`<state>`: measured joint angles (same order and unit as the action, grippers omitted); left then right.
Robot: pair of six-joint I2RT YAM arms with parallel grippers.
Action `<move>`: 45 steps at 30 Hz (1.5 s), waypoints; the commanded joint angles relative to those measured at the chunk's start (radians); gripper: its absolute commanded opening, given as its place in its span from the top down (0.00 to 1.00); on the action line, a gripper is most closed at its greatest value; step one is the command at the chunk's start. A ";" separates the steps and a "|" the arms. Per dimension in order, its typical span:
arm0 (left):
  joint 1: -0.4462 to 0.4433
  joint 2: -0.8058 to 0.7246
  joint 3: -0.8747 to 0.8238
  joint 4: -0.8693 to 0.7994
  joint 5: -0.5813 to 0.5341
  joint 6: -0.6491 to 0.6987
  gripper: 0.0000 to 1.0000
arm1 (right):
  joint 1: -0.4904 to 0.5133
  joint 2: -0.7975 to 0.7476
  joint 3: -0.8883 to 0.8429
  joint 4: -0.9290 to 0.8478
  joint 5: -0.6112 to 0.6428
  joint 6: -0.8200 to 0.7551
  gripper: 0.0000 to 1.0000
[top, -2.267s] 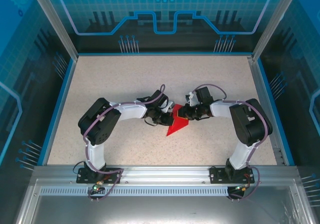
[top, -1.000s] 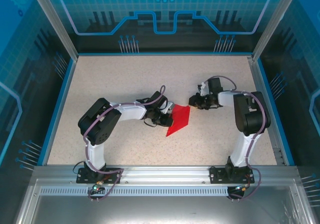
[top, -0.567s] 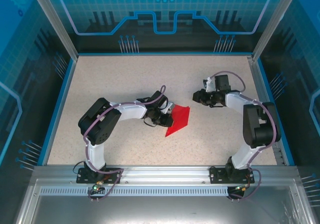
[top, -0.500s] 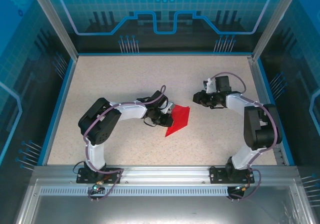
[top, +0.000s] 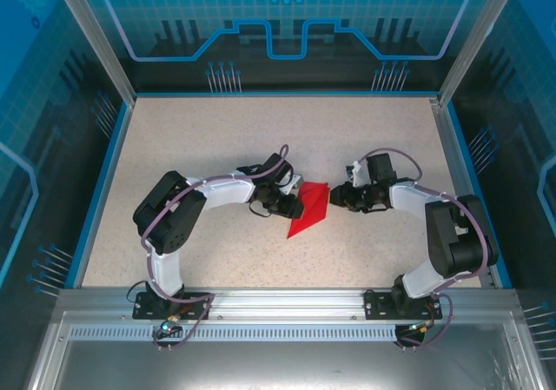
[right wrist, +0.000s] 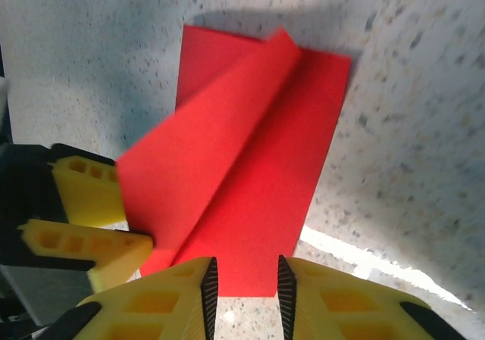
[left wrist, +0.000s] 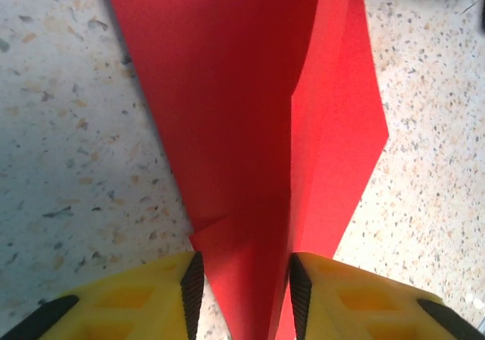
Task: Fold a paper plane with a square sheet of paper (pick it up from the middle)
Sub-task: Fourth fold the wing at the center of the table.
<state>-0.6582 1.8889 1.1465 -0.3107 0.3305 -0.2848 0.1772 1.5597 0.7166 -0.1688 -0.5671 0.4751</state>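
Paper plane (left wrist: 250, 90) between fingers (left wrist: 129, 298) of left pincer (left wrist: 244, 279)

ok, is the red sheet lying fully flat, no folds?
No, in the right wrist view the red sheet has a flap standing up along a diagonal crease.

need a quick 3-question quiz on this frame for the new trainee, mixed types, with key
1. Multiple choice: where is the red paper?
A. Between the left gripper and the right gripper
B. Against the far wall
C. On the metal rail

2. True or false: the paper lies fully flat.

3. Short answer: what colour are the grippers' fingers?

Key:
1. A.
2. False: one flap stands up along a crease.
3. Yellow, with black pads.
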 commanded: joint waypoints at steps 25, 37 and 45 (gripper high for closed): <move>-0.009 0.026 0.079 -0.073 0.063 0.025 0.92 | 0.083 0.037 -0.080 0.233 -0.109 0.163 0.60; 0.028 0.001 0.036 -0.007 0.132 -0.021 0.90 | 0.116 0.091 -0.082 0.374 -0.139 0.262 0.57; 0.038 0.012 0.019 -0.007 0.107 -0.015 0.81 | 0.150 0.142 -0.058 0.397 -0.128 0.277 0.57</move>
<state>-0.6270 1.9030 1.1843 -0.3222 0.4320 -0.2962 0.3073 1.6798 0.6361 0.2028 -0.6853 0.7376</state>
